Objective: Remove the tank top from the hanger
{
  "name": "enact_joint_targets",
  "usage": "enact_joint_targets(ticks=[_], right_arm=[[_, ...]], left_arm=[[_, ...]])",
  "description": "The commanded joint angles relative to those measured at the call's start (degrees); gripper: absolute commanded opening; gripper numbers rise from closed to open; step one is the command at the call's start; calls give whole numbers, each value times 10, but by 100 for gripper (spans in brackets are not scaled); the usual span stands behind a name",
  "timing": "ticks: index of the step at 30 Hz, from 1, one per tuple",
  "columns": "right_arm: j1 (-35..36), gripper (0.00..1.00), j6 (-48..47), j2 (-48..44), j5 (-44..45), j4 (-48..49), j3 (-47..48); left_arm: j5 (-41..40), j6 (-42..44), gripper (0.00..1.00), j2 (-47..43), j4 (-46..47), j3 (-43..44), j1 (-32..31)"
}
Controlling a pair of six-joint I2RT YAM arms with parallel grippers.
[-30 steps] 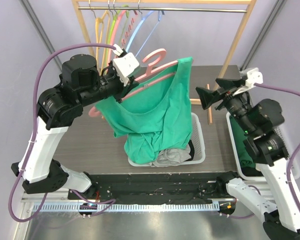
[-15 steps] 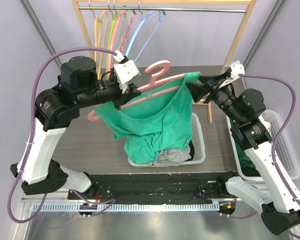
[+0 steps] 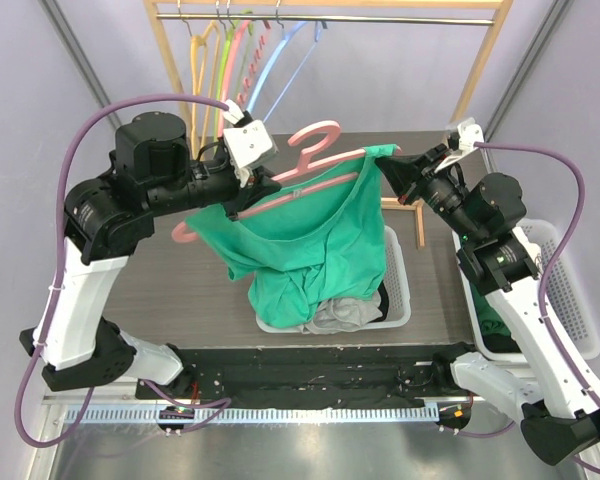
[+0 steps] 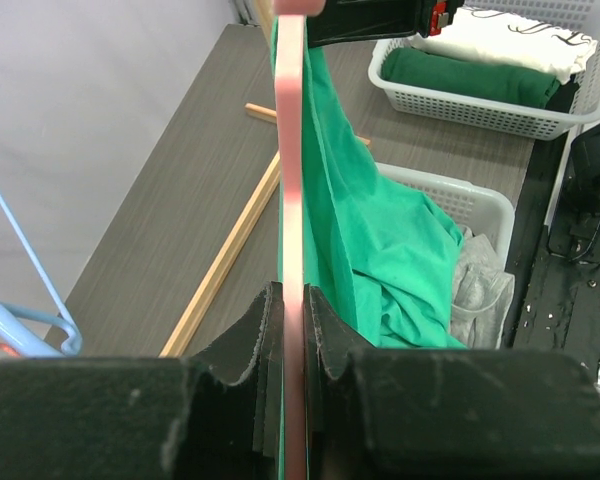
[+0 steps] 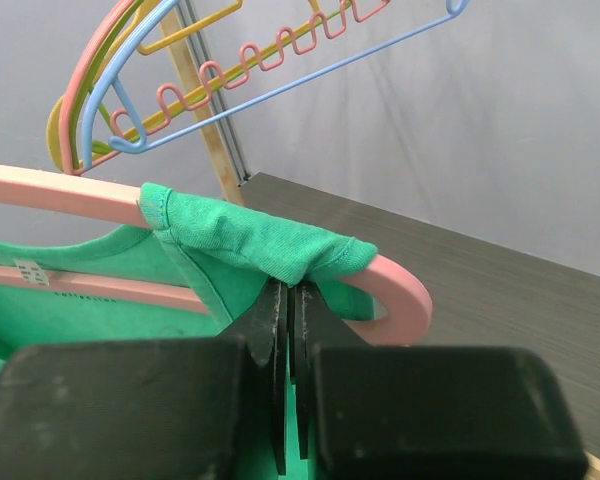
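The green tank top (image 3: 300, 240) hangs from a pink hanger (image 3: 315, 140) held in the air over the table, its hem drooping into a basket. My left gripper (image 3: 255, 190) is shut on the hanger's bar; in the left wrist view the pink bar (image 4: 292, 150) runs straight out from between the closed jaws (image 4: 294, 310). My right gripper (image 3: 385, 170) is at the hanger's right end. In the right wrist view its jaws (image 5: 292, 295) are shut on the green shoulder strap (image 5: 260, 240), which is draped over the hanger's curved tip (image 5: 400, 295).
A white basket (image 3: 398, 270) with grey cloth (image 3: 345, 315) sits under the tank top. A second basket (image 3: 570, 290) of folded clothes stands at the right edge. A wooden rack (image 3: 480, 70) with coloured hangers (image 3: 240, 50) stands at the back.
My right arm swung in from the right to the hanger's end and its gripper went from open to shut on the strap. The left arm shifted the hanger slightly.
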Motion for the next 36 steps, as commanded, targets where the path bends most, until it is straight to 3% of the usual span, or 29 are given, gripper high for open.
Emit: enact_joint_targets(ticks=[1, 7, 10, 15, 18, 29, 31, 33, 36], right_arm=[[1, 1, 2, -11, 15, 10, 28], [0, 1, -39, -41, 96, -50, 79], [0, 1, -62, -46, 180, -74, 98], [-1, 1, -75, -24, 305, -85, 101], [-7, 1, -76, 1, 337, -88, 102], [-48, 1, -63, 49, 281, -100, 61], [-48, 1, -72, 28, 245, -89, 43], [-48, 1, -81, 2, 149, -73, 8], [-48, 36, -117, -40, 94, -94, -13]], left_arm=[[2, -3, 0, -14, 28, 18, 2], [-48, 8, 0, -27, 42, -20, 2], [-71, 13, 0, -33, 48, -36, 2], [-61, 23, 0, -46, 34, -48, 2], [-20, 29, 0, -53, 12, -37, 2], [40, 37, 0, -68, -21, 7, 6], [44, 32, 0, -67, -17, 10, 7], [44, 30, 0, -64, -9, 17, 7], [46, 32, 0, -50, -3, 34, 6]])
